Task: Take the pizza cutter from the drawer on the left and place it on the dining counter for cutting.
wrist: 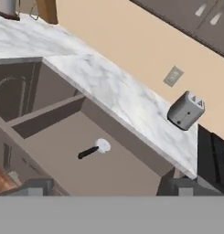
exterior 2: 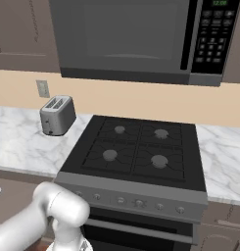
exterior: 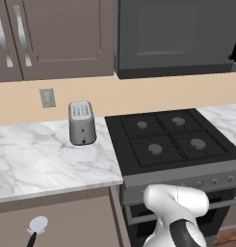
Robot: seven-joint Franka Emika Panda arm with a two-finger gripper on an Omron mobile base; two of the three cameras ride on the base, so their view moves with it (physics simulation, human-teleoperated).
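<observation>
The hand [wrist: 104,191] gapes wide above the drawer [wrist: 131,176], where the light, stiff cutter [wrist: 95,149] looks best gripped by its handle

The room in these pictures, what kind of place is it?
It is a home kitchen, in a rendered scene. A black stove sits between marble worktops, a toaster stands there, and a microwave hangs above.

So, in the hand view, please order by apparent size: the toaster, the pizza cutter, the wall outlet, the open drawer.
1. drawer, by far the largest
2. toaster
3. pizza cutter, slimmer than the toaster though nearer the camera
4. wall outlet, smallest, also farthest
</observation>
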